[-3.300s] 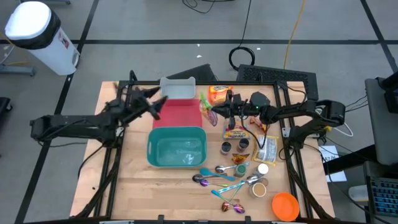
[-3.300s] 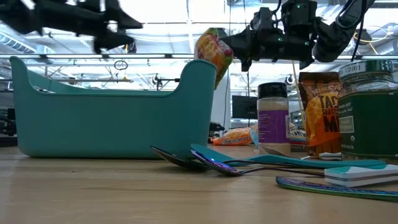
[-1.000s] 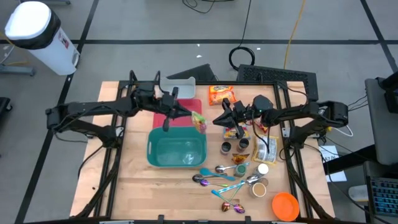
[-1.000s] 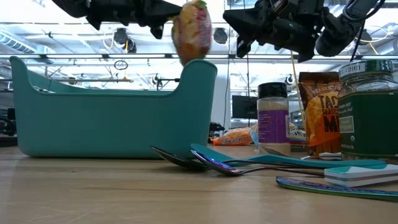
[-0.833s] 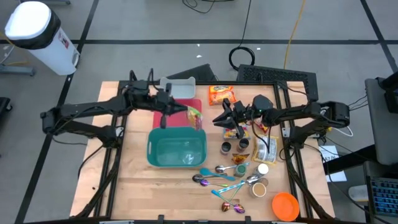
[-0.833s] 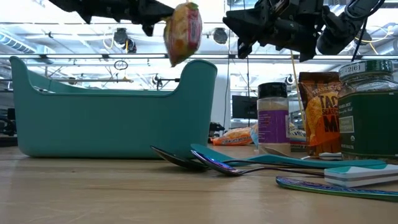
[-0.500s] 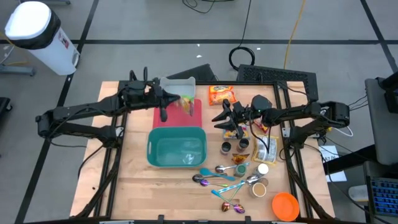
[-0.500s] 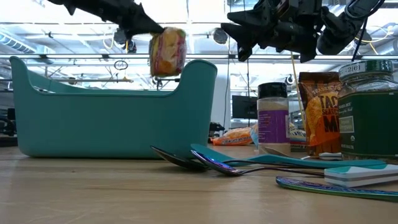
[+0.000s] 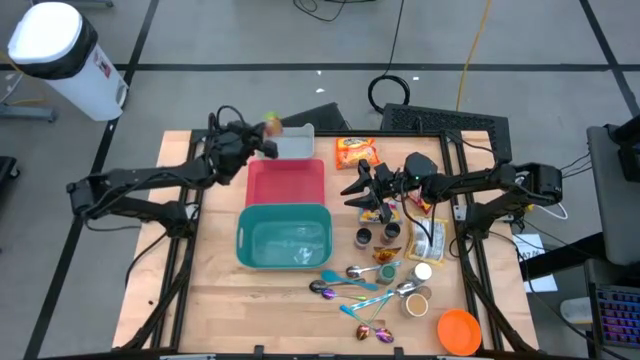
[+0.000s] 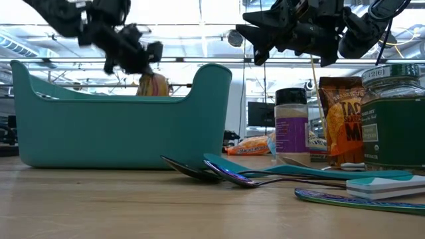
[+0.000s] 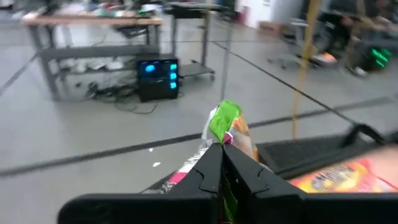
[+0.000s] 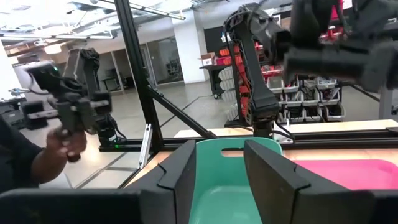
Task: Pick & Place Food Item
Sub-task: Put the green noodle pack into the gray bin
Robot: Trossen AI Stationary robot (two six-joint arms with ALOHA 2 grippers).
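A small orange and yellow snack packet with a green end (image 9: 270, 124) hangs above the grey bin (image 9: 296, 146) at the table's far side, with my left gripper (image 9: 260, 140) shut on it. In the low view the packet (image 10: 153, 85) shows behind the teal bin's rim (image 10: 211, 70), just below the gripper (image 10: 137, 58). My right gripper (image 9: 356, 189) hovers open and holds nothing, right of the pink bin (image 9: 288, 184), above the jars. Its fingers (image 12: 184, 167) frame the teal bin (image 12: 219, 186). My left gripper pinches the snack packet between its two shut fingers (image 11: 211, 168). The packet's crinkled body (image 11: 231, 138) and green end (image 11: 224, 117) stick out past the fingertips. The packet is lifted clear and hangs a little below the fingers, over the grey bin.
The teal bin (image 9: 284, 238) stands in the middle, nearer than the pink bin. Right of them are an orange food bag (image 9: 355, 151), jars and pouches (image 9: 400, 232), several spoons (image 9: 356, 285) and an orange lid (image 9: 458, 330). A person holding a controller (image 12: 68, 134) stands beyond the table.
My left gripper has taken the packet from my right gripper above the teal bin's far right corner and carried it toward the table's far edge and left, across the pink bin to above the grey bin, coming down as it went. It is now shut on the packet.
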